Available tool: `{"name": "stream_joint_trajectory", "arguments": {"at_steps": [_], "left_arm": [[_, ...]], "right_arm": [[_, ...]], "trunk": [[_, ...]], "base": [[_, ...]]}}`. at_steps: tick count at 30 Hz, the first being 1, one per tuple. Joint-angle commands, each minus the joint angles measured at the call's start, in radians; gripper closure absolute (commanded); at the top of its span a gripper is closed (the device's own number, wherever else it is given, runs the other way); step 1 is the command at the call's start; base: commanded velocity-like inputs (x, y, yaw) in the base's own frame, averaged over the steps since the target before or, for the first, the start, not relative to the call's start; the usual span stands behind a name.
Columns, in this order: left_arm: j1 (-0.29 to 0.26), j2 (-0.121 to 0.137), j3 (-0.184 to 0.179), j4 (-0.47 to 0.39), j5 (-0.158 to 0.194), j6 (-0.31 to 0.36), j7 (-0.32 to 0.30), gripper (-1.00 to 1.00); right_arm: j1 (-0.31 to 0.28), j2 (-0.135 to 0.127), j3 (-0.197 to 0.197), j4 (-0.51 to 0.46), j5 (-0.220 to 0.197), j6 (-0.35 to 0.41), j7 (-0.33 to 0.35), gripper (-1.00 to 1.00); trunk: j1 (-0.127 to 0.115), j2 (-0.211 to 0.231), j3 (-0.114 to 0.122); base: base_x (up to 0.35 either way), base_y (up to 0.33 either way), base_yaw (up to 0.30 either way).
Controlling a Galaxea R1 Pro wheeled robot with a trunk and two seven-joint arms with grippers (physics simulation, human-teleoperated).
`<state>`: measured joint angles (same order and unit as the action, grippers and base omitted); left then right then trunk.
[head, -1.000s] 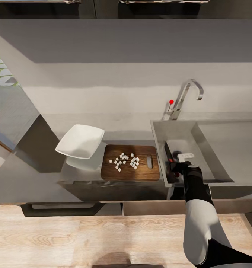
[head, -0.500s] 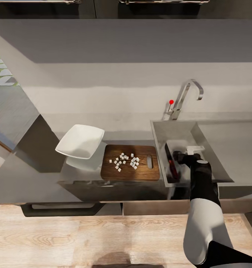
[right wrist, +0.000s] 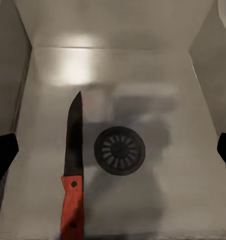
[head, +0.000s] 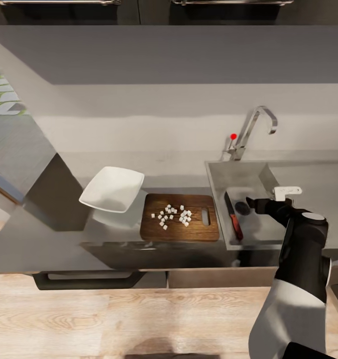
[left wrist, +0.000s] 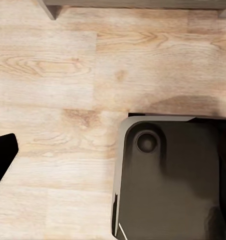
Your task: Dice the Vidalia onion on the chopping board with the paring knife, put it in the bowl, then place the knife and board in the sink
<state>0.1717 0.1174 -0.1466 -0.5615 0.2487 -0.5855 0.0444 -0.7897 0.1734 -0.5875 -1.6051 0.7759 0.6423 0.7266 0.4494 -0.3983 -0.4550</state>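
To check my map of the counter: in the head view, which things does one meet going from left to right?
bowl → chopping board with diced onion → paring knife in the sink → drain → right gripper

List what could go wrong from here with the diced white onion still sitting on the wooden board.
1. The little white onion chunks lie loose on the brown wooden chopping board; tilting it toward the white square bowl could scatter them onto the dark countertop.
2. The red-handled paring knife lies in the grey sink beside the drain; the board could land on it.
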Motion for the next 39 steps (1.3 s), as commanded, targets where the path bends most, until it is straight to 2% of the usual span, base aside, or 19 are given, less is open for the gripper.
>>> {"name": "stream_joint_trajectory", "arguments": {"at_steps": [1, 10, 19, 29, 39], "left_arm": [[0.0, 0.002, -0.008, -0.001, 0.009, -0.002, 0.005, -1.0], [0.0, 0.002, -0.008, -0.004, 0.009, -0.002, 0.005, -1.0], [0.0, 0.002, -0.008, -0.005, 0.008, -0.002, 0.005, -1.0], [0.0, 0.002, -0.008, -0.007, 0.008, -0.002, 0.005, -1.0], [0.0, 0.002, -0.008, -0.006, 0.008, -0.002, 0.005, -1.0]], "right_arm": [[0.002, 0.001, -0.002, -0.002, 0.01, 0.001, 0.011, -1.0], [0.006, 0.001, -0.002, -0.002, 0.01, 0.002, 0.011, -1.0], [0.006, 0.001, -0.002, 0.0, 0.009, 0.005, 0.011, -1.0], [0.006, 0.001, -0.002, 0.003, 0.008, 0.007, 0.011, -1.0], [0.006, 0.001, -0.003, 0.028, 0.008, 0.007, 0.011, -1.0]], "trunk": [[0.001, -0.002, -0.001], [0.001, -0.002, -0.001], [0.001, -0.002, -0.001], [0.001, -0.002, -0.001], [0.001, -0.002, -0.001]], "base": [[-0.006, 0.278, 0.0], [-0.001, 0.272, 0.0], [-0.004, 0.022, 0.0], [-0.078, 0.222, 0.0], [-0.002, 0.044, 0.0]]}}
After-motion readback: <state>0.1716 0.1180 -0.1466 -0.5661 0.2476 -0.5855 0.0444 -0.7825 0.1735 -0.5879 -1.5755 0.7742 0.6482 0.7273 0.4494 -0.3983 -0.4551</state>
